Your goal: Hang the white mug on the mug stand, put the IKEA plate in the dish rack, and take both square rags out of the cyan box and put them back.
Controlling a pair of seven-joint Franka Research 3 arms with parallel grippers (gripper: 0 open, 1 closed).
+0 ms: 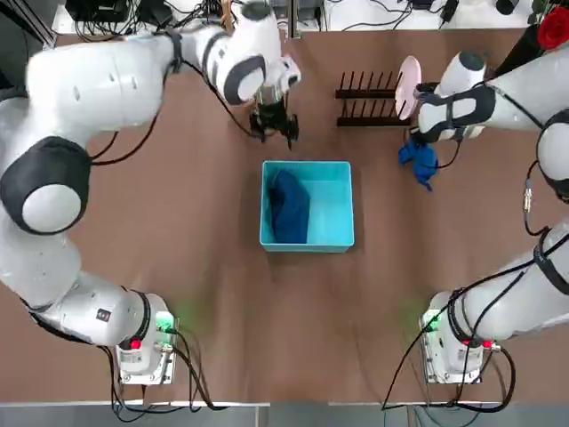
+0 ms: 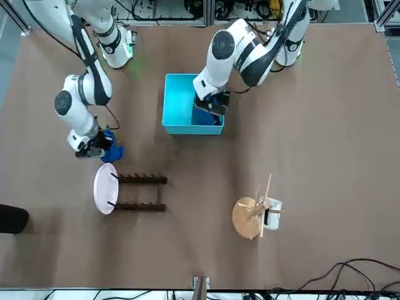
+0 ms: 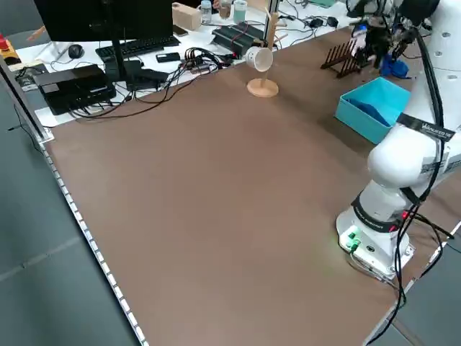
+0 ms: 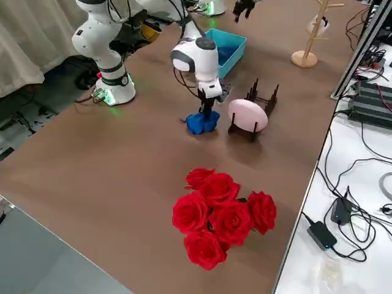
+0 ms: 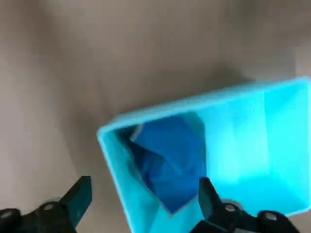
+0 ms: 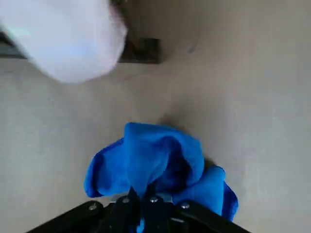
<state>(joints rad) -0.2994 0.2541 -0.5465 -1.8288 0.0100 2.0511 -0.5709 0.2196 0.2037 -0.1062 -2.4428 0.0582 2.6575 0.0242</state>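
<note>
Left gripper (image 1: 274, 126): fingers spread wide, nothing between them; hangs above the table just past the box's far wall.
Right gripper (image 6: 146, 206): fingers pinched together on a bunched rag (image 6: 153, 162), beside the plate end of the rack.
Table (image 1: 204, 294): flat matt brown top, both arm bases bolted at the robot's edge.
Room: desk along one side with a monitor (image 3: 108, 18), keyboard, cables; a bunch of red roses (image 4: 223, 214) standing in a black vase on the table's right end.
Box (image 1: 329, 209): square, thin-walled, glossy cyan, mid-table between the arms.
Rag in box (image 1: 289, 206): soft dark blue cloth, crumpled against the box's left wall.
Rack (image 2: 140, 192): dark brown wood, two rails with thin upright pegs.
Plate (image 2: 105, 188): round, pinkish white, standing on edge at the rack's end.
Stand (image 2: 250, 215): pale wood, disc base, thin pole, angled pegs; well apart from the rack, on the far left of the table.
Mug (image 2: 273, 212): small, white, hung on a peg.
Views: the top view leaves out the stand and mug, which the front and side views show; only the right side and top views show the roses; the left wrist view looks straight down into the box, its own fingertips (image 5: 77, 196) astride one corner.
</note>
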